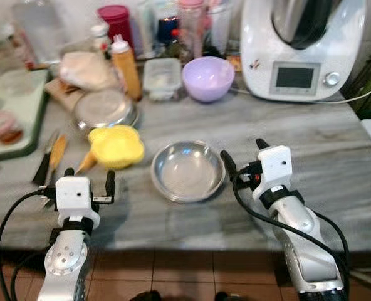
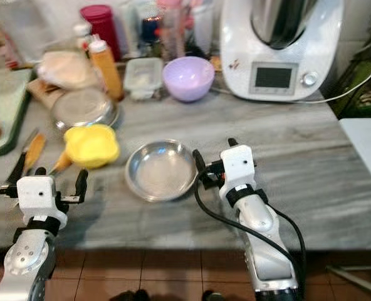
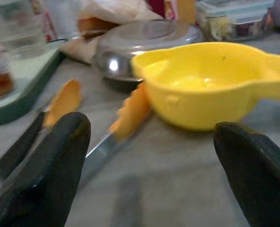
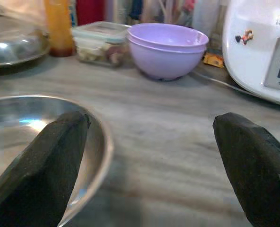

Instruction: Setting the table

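Note:
An empty steel plate [image 1: 187, 170] lies on the grey marble counter [image 1: 311, 144] near its front edge. My right gripper [image 1: 243, 154] stands open just right of the plate's rim, one finger [image 4: 45, 170] over the rim. A yellow flower-shaped bowl [image 1: 116, 145] sits left of the plate, with orange-tipped tongs [image 1: 56, 153] beside it. My left gripper [image 1: 89, 177] is open, low over the counter in front of the yellow bowl [image 3: 211, 85], holding nothing. A lavender bowl [image 1: 208, 78] stands at the back.
A second steel dish [image 1: 105, 108], an orange sauce bottle [image 1: 126, 66], a lidded plastic box [image 1: 161, 78] and jars crowd the back. A white kitchen machine [image 1: 301, 47] stands back right. A green tray [image 1: 16, 113] lies at the left. Tiled floor [image 1: 185, 276] shows below the counter edge.

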{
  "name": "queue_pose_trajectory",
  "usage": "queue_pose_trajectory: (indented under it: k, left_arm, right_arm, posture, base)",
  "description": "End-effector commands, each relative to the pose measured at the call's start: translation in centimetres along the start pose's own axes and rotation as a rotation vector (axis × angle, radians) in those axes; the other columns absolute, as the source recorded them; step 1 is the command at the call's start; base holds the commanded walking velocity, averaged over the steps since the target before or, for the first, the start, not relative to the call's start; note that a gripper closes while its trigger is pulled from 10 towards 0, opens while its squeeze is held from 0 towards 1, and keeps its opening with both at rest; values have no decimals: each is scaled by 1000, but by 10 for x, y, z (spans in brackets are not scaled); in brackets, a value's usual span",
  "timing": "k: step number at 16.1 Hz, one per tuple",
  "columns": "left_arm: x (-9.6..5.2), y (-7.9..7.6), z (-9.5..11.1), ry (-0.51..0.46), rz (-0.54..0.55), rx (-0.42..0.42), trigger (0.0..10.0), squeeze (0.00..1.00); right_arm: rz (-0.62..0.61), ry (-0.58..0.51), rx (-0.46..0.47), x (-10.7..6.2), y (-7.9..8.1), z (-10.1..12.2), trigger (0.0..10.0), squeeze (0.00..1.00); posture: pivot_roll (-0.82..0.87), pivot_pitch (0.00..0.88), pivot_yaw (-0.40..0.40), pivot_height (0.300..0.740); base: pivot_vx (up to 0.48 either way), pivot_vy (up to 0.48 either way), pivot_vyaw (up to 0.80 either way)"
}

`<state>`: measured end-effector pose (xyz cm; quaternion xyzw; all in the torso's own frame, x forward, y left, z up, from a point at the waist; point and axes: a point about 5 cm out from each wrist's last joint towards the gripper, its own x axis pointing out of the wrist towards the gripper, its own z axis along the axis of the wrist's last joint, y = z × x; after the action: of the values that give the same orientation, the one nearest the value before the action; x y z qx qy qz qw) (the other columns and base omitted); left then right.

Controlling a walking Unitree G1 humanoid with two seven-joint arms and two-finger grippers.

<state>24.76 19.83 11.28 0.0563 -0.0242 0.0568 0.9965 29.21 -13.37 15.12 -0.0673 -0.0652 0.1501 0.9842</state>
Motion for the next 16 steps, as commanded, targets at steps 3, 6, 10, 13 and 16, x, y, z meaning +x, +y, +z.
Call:
queue_pose_trajectory:
  k: [3,6,10,13,16]
  left_arm:
    - [0,4,2,4,20,5,10000,0]
    - [1,6,4,0,17,10,10000,0]
    - [-1,8,6,1,2,23,10000,0]
    - [-1,9,5,8,-13,34,10000,0]
    - [0,8,5,9,-15,34,10000,0]
  right_arm:
    - [-3,3,10,1,-1,-1,10000,0]
    - [-11,-6,11,1,0,0,10000,0]
    - [-25,-18,13,1,-1,3,10000,0]
    - [-30,-7,16,0,-1,-1,10000,0]
    - [-28,3,20,-2,1,-3,10000,0]
  posture:
    - [-132,118,75,740]
    - [-129,122,85,740]
    - [-126,125,91,740]
    - [-122,127,97,740]
    - [-121,129,95,740]
  base:
    - [-303,0,0]
    - [-303,0,0]
    - [-300,0,0]
    - [-300,0,0]
    - [-298,0,0]
